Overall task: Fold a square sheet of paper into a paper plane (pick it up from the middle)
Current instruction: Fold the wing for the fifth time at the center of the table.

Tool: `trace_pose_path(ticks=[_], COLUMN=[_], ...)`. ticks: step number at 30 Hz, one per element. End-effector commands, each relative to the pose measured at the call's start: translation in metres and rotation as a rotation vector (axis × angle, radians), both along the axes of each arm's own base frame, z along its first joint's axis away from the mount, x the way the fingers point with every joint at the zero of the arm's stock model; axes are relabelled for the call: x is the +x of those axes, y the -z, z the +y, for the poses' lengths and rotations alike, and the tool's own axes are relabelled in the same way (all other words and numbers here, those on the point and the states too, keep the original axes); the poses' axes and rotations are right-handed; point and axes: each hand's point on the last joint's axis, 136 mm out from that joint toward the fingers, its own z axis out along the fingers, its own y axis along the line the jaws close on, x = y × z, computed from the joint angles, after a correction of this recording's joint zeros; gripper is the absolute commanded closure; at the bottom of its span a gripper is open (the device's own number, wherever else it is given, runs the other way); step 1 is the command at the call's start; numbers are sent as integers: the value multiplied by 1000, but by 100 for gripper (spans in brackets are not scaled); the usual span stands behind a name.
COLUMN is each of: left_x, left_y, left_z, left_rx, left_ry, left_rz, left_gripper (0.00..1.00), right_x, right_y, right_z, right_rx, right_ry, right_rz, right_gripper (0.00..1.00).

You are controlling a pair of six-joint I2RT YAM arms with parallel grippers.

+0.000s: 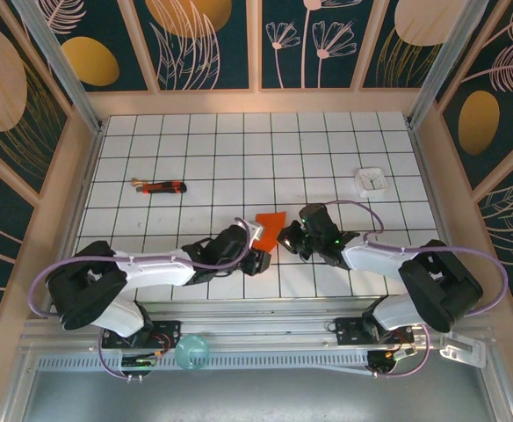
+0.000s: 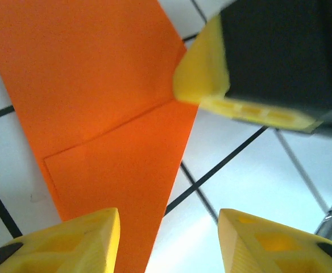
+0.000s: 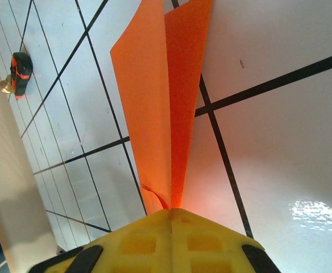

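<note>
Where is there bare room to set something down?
Free: far rows of the table behind the red-and-black tool and white square object, and between them. Crowded: near centre, where left gripper and right gripper meet at the orange paper.

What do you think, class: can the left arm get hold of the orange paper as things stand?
Probably yes. The left gripper is open with the orange paper right at its jaws; the right gripper, shut on the paper's edge, crowds it slightly.
</note>
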Motion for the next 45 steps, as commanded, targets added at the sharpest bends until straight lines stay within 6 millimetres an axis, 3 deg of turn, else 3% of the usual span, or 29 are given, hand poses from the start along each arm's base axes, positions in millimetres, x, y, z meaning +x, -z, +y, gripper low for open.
trace_pose_path(ticks=[1, 9, 21, 35, 45], left_x=[9, 14, 19, 21, 21], left_y=[7, 19, 21, 22, 27], left_z=[2, -1, -4, -2, 4], left_rx=[121, 224, 254, 273, 315], left_ry=[2, 14, 9, 5, 5], left_rz=[-85, -120, -137, -144, -145], left_gripper=[50, 55, 58, 68, 64], right_x=[4, 2, 0, -1, -1], right_y=[-12, -12, -11, -8, -12], right_z=[5, 5, 6, 8, 12], right_rx=[36, 50, 64, 71, 103], right_ry=[22, 25, 22, 15, 18], right_rz=[5, 11, 22, 29, 40], right_gripper=[100, 100, 100, 100, 100])
